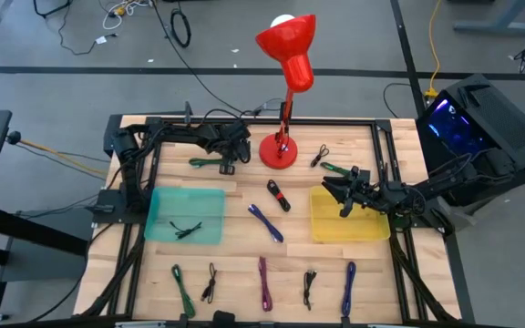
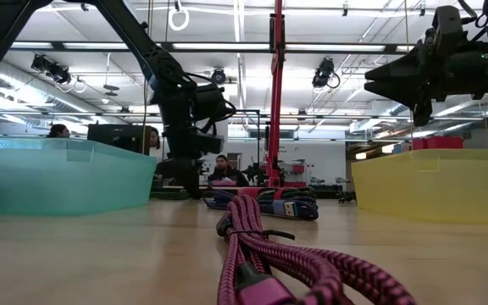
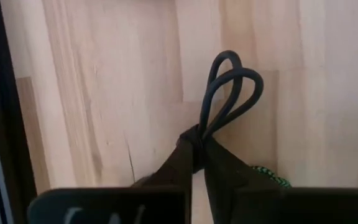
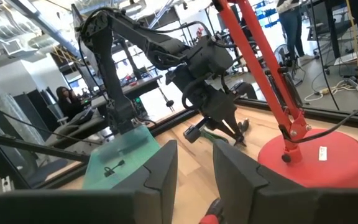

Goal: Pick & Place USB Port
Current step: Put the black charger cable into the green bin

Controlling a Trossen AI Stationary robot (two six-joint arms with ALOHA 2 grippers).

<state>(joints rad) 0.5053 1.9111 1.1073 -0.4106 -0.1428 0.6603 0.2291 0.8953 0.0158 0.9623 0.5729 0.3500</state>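
Purple cable (image 2: 261,254) lies closest, low on the bench (image 1: 244,264). On the left sits a green bin (image 1: 185,216) with one small black cable (image 1: 186,229) inside. Behind it, the left pincer (image 1: 229,164) is squeezed shut on a black cable (image 3: 225,93). By the yellow bin (image 1: 349,226), the right pincer (image 1: 332,189) hangs open, holding nothing.

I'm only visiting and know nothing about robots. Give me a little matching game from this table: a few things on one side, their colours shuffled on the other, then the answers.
Things:
1. lamp
2. bin near the left arm
3. bin under the right gripper
4. cable held by the left gripper

Colours:
A. yellow
B. black
C. red
D. teal

Pairs: 1-C, 2-D, 3-A, 4-B
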